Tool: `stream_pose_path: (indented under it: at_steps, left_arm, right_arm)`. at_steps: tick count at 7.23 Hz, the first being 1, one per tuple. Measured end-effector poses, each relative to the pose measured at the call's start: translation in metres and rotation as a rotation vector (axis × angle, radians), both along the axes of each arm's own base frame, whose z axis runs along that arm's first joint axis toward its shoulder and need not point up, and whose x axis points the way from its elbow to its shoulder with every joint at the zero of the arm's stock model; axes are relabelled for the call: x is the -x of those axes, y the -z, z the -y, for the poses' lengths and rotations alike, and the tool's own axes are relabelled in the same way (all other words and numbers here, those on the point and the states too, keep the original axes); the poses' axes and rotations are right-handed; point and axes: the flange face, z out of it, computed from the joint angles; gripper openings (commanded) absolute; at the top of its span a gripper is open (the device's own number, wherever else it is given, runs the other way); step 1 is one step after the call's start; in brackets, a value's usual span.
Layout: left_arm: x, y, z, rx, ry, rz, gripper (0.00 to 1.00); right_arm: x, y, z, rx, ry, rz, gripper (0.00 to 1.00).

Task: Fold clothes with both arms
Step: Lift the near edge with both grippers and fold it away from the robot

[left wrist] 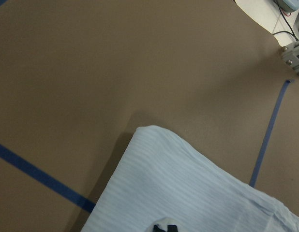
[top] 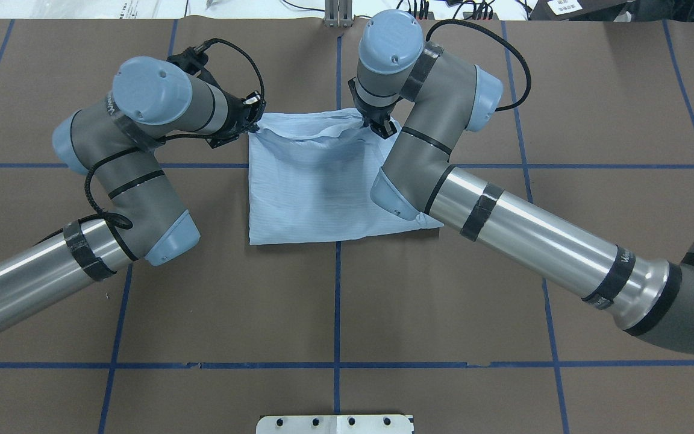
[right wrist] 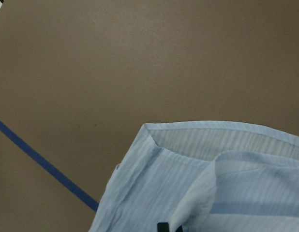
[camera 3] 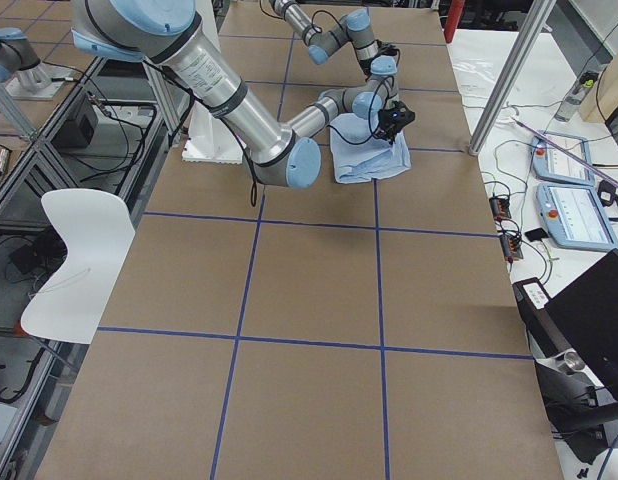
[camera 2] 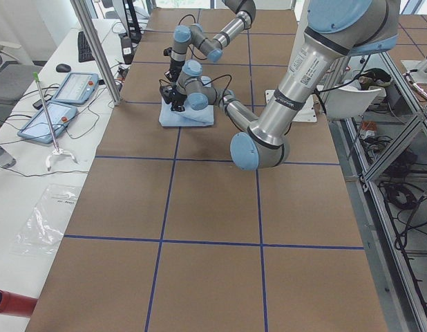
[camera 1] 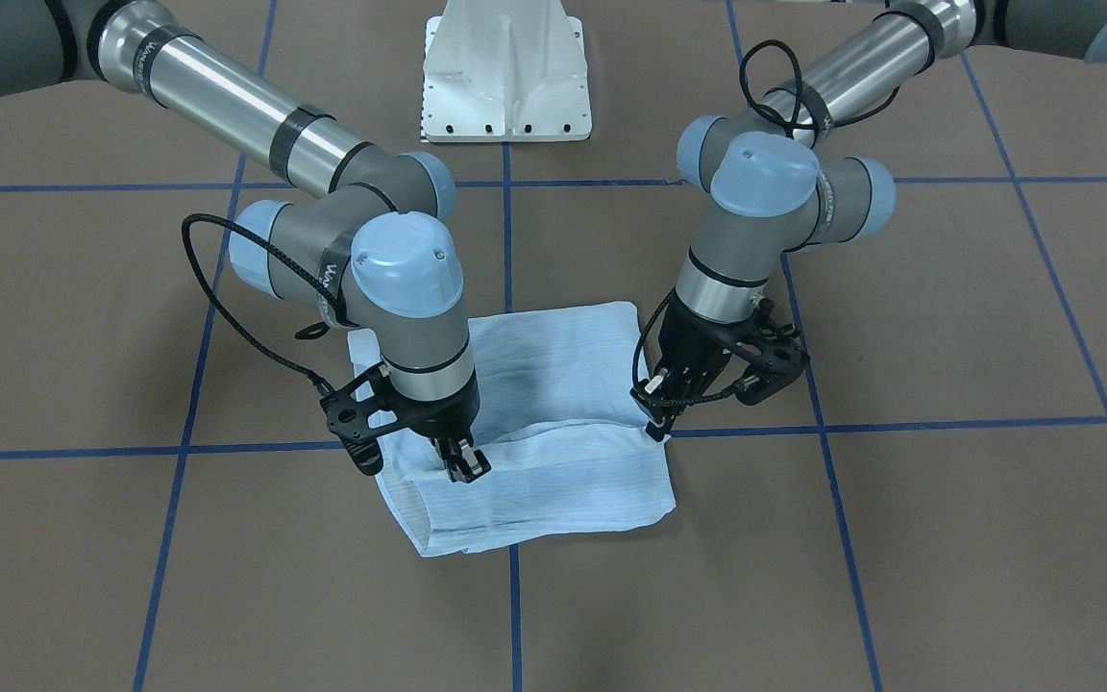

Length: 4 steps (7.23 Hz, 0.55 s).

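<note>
The pale-blue striped shirt [top: 311, 187] lies folded into a rough square on the brown table, also visible in the front view [camera 1: 553, 365]. My left gripper [top: 255, 122] is at the far left corner of the shirt and is shut on that edge; in the front view the left gripper [camera 1: 655, 423] meets the cloth's side. My right gripper [top: 381, 128] pinches the far side in from the right corner, with the right gripper [camera 1: 464, 466] pressed into a raised fold. Both wrist views show dark fingertips [left wrist: 165, 227] [right wrist: 168, 226] closed on the cloth [left wrist: 188, 193] [right wrist: 212, 193].
The white pedestal base [camera 1: 505, 77] stands at the robot's side of the table. Blue tape lines [top: 337, 289] grid the brown surface. A side bench holds tablets [camera 2: 68, 86] and cables. A white chair [camera 3: 79, 240] stands off the table.
</note>
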Motion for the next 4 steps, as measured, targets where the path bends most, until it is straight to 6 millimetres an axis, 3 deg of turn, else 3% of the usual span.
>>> stream_pose_path:
  at_steps: [4]
  left_arm:
    - [-0.01, -0.026, 0.028, -0.021, -0.001, 0.03, 0.0]
  right_arm:
    - [0.011, -0.011, 0.027, -0.036, 0.003, 0.009, 0.0]
